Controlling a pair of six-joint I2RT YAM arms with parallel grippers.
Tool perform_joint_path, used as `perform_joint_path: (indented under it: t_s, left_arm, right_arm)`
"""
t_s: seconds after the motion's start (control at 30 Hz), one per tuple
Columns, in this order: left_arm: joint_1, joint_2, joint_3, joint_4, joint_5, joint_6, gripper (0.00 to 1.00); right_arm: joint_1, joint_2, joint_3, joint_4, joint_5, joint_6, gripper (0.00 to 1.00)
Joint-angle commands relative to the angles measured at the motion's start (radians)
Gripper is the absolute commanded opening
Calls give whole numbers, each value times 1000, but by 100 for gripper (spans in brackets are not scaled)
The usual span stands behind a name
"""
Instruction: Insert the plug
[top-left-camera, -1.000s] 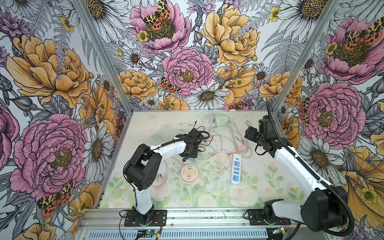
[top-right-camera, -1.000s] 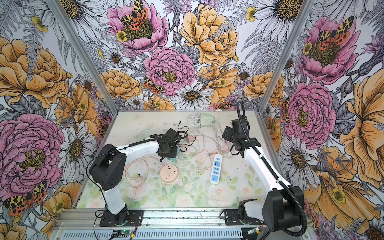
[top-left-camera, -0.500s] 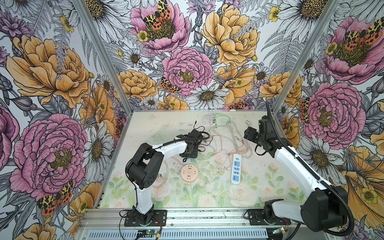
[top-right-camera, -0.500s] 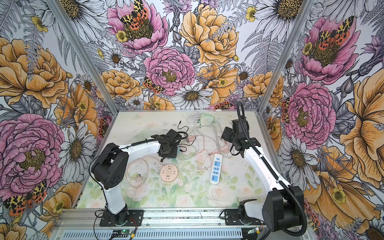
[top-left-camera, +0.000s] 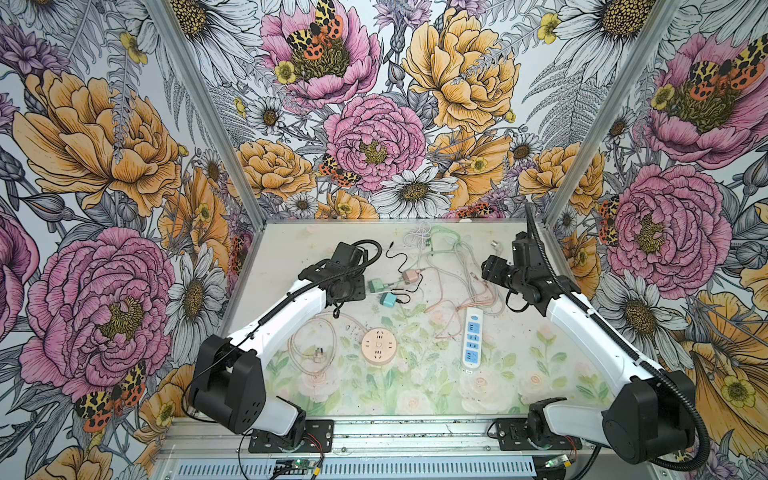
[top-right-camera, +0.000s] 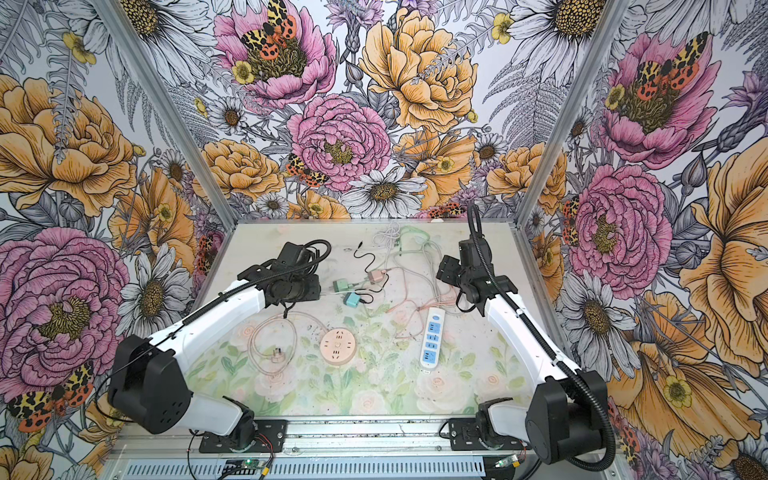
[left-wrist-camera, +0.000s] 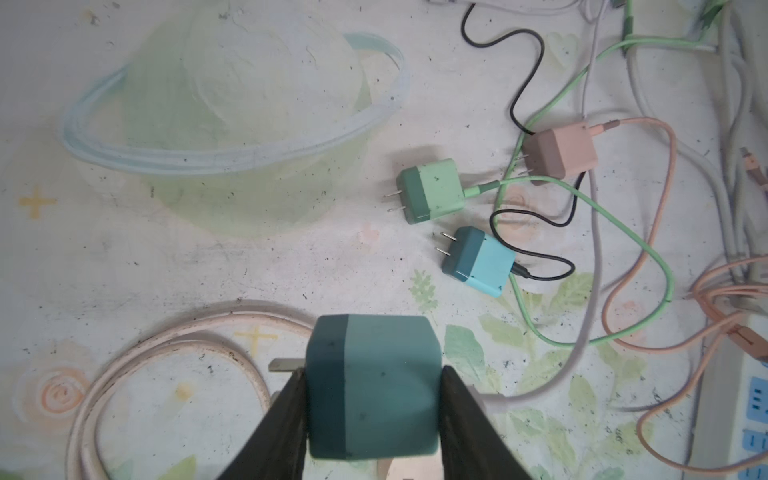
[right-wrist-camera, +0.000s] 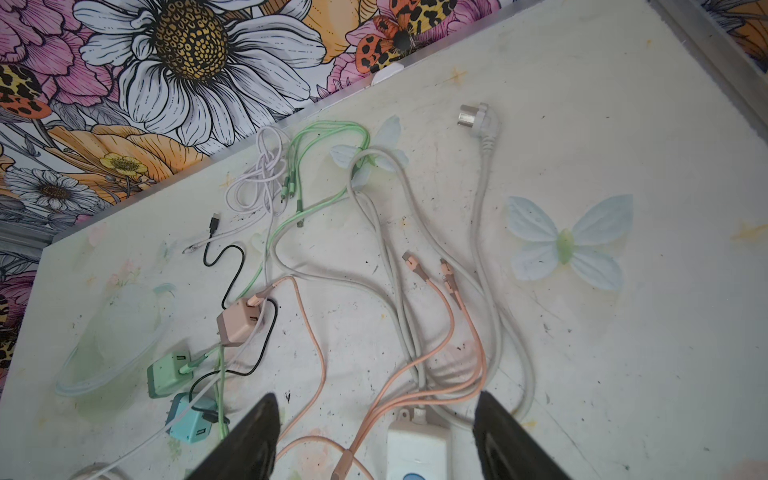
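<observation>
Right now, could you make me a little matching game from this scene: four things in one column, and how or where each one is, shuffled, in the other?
Things:
1. left gripper
2. right gripper
3. round pink socket
4. white power strip

States:
A. blue outlets facing up, nearer the right arm
B. open, holding nothing
C. lying flat, nearer the left arm
D. shut on a teal charger

Pairs: 1-D, 2-B, 3-C, 4-A
</observation>
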Motion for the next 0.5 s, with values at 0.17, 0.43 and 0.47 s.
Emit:
perform_joint_path:
  t_s: [0.17, 0.43, 0.47]
  left_arm:
    - [125, -250, 19, -99, 97, 67, 40]
    - [144, -335, 37, -154, 129, 81, 40]
    - [143, -343, 30, -155, 136, 78, 40]
  right_arm:
    - [69, 23, 60, 3, -19, -7, 74]
    - [227, 110, 111, 11, -27, -24, 73]
    - [243, 129, 120, 16, -28, -23, 73]
